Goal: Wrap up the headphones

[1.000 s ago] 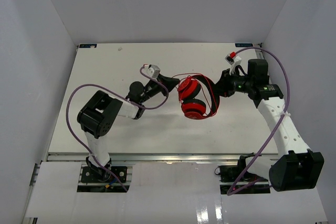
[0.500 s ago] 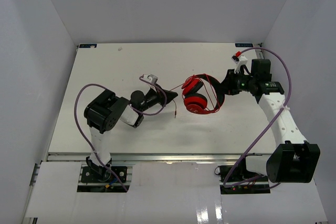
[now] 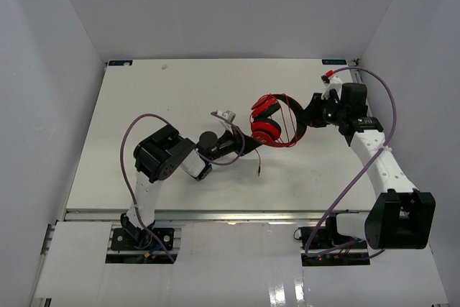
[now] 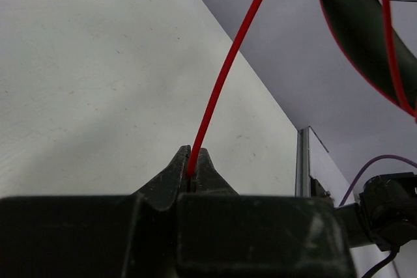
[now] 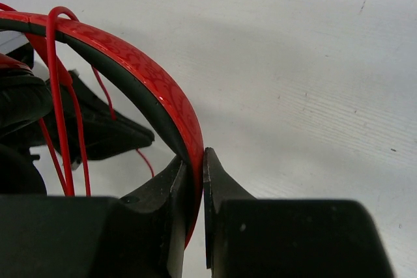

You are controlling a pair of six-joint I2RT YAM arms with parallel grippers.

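Observation:
The red headphones with a black-lined headband hang above the table's middle right. My right gripper is shut on the headband. The thin red cord loops around the headband several times. My left gripper is shut on the red cord, just left of and below the ear cups. The cord's free end dangles below the left gripper. In the left wrist view the cord rises taut from the closed fingertips toward the headband.
Thick purple cables arc over both arms. The white table has walls on the left, back and right. The metal rail runs along its near edge.
My left gripper has moved right and toward the near edge, pulling the cord under the ear cups. The headphones shifted slightly right and back, with another loop on the band.

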